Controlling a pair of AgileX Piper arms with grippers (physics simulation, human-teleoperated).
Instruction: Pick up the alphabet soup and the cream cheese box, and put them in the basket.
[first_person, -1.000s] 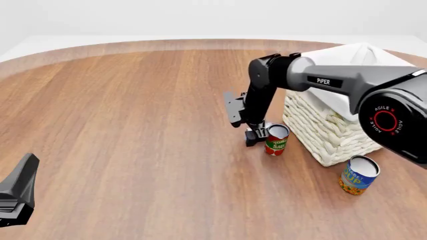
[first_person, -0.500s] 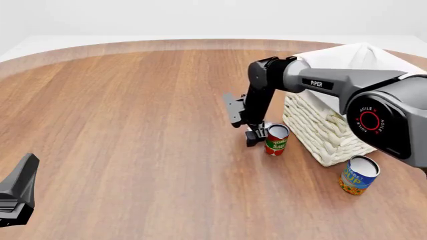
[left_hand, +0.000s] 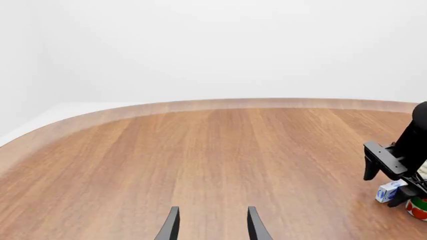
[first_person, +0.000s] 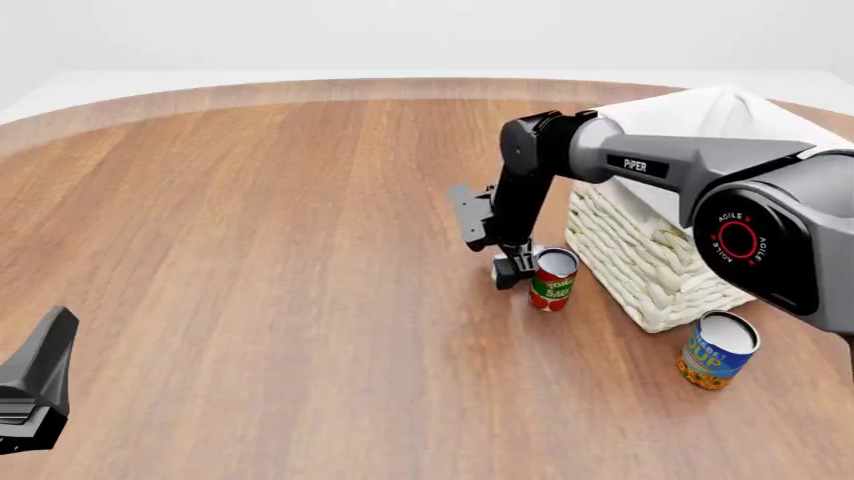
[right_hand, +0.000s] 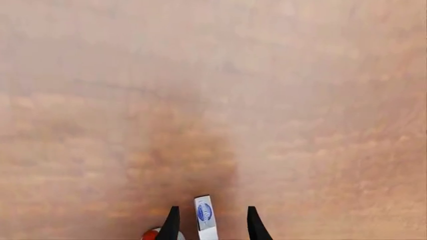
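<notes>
Nothing in basket (first_person: 654, 270) yet. R gripper (right_hand: 208, 227) sits spread around cheese box (right_hand: 205, 218), not clamped. Soup can (first_person: 718, 350) untouched. L gripper (left_hand: 210, 225) apart, idle.

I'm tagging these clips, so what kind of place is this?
Likely a simulated tabletop workspace: a bare wooden table against blank white, two arms, and groceries beside a wicker basket.
</notes>
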